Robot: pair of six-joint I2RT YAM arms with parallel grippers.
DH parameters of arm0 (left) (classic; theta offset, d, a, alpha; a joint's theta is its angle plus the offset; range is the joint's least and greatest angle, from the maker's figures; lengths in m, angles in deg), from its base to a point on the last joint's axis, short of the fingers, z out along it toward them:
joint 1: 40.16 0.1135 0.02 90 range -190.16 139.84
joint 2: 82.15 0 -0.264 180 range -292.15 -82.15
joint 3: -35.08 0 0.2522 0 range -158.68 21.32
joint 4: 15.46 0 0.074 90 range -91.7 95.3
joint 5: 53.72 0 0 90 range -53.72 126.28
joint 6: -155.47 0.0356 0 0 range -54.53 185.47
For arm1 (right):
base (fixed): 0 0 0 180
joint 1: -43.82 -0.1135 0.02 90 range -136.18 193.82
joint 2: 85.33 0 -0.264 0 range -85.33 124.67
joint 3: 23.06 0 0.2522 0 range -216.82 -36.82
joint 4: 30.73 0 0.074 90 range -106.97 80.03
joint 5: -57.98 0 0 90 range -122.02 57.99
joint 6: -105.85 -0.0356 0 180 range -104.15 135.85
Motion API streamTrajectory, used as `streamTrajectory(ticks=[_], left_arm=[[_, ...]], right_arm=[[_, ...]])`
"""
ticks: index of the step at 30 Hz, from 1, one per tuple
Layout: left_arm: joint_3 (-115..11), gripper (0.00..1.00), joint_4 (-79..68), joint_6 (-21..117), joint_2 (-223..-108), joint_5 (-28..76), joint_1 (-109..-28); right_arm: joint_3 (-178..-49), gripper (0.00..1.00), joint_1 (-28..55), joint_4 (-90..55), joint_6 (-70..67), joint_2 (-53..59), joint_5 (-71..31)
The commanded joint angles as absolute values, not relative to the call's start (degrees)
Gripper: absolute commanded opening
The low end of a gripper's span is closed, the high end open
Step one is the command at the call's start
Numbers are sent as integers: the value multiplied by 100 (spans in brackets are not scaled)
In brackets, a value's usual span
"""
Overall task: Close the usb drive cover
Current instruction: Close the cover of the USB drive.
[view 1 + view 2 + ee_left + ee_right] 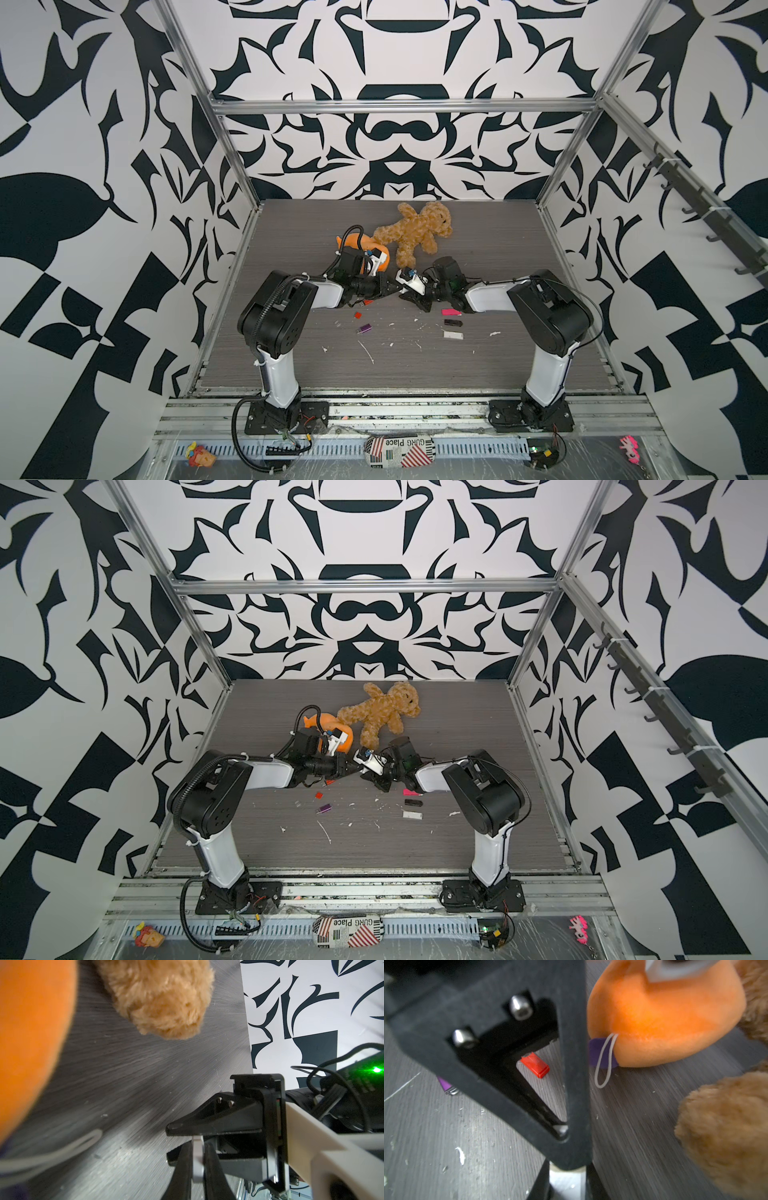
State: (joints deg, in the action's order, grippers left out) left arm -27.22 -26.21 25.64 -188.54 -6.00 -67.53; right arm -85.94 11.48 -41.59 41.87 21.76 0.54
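Observation:
Both grippers meet above the middle of the grey table. In the left wrist view my left gripper (197, 1148) is shut on a slim pale grey usb piece (197, 1164), whose far end reaches the black fingers (207, 1124) of the right gripper. In the right wrist view my right gripper (568, 1168) is shut on a silvery-white usb piece (566, 1183), its far end hidden behind the left gripper's black finger (573, 1084). I cannot tell which piece is the usb drive and which the cover. In both top views the two gripper tips touch (397, 289) (358, 769).
A brown teddy bear (415, 232) and an orange plush (359, 245) lie just behind the grippers. On the table in front lie a red cap (356, 316), a purple usb drive (365, 329), and pink (451, 311), black (453, 322) and white (453, 334) usb drives.

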Motion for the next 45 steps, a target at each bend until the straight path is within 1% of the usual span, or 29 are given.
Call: streamTrajectory(ticks=[1,6,9,14,15,16,17,19,20,24,25,26,27,29,30,31,36,39,42,45], left_arm=[[-2656,0,-2297,2557,-19122,-1153,-7131],[-2649,0,-2350,2521,-18910,-1079,-7123],[-2725,0,-2328,2504,-18769,-1055,-7122],[-2897,0,-2318,2444,-18643,-1030,-7127],[-2936,4,-2323,2428,-18639,-1030,-7127],[-2973,6,-2344,2402,-18646,-1046,-7127],[-2999,9,-2378,2367,-18654,-1055,-7123],[-3021,23,-2436,2322,-18641,-1041,-7127],[-3014,28,-2454,2320,-18614,-1019,-7124],[-2951,45,-2473,2319,-18514,-919,-7126],[-2933,51,-2490,2320,-18490,-909,-7127],[-2917,62,-2485,2324,-18474,-862,-7127],[-2893,68,-2496,2328,-18447,-825,-7125],[-2831,84,-2598,2331,-18376,-723,-7127],[-2805,95,-2632,2336,-18330,-667,-7127],[-2791,99,-2648,2358,-18285,-622,-7123],[-2816,99,-2258,2718,-18041,-310,-7119],[-2828,99,-1807,3026,-17819,68,-7118],[-2838,99,-1403,3314,-17593,431,-7110],[-2821,99,-1124,3536,-17365,713,-7079]], right_arm=[[-8973,0,893,-6175,4288,1496,955],[-8956,0,911,-4326,5813,1169,735],[-8878,0,1028,-3431,6463,997,468],[-8729,0,1339,-3026,6422,676,464],[-8721,0,1365,-2993,6396,638,484],[-8714,0,1393,-2946,6376,615,507],[-8718,0,1411,-2863,6387,597,507],[-8727,0,1440,-2736,6424,573,508],[-8729,0,1459,-2653,6444,575,486],[-8772,0,1607,-2325,6528,549,469],[-8797,0,1645,-2233,6569,548,471],[-8837,0,1678,-2074,6649,541,462],[-8874,0,1705,-1945,6744,546,452],[-8984,0,1765,-1600,6929,579,347],[-9035,0,1800,-1410,7042,603,319],[-9077,0,1845,-1221,7146,634,263],[-9254,0,2086,-575,7563,697,-80],[-9291,0,2296,-360,7719,667,-231],[-9464,0,2408,266,8060,782,-645],[-9355,0,2512,465,8292,750,-818]])
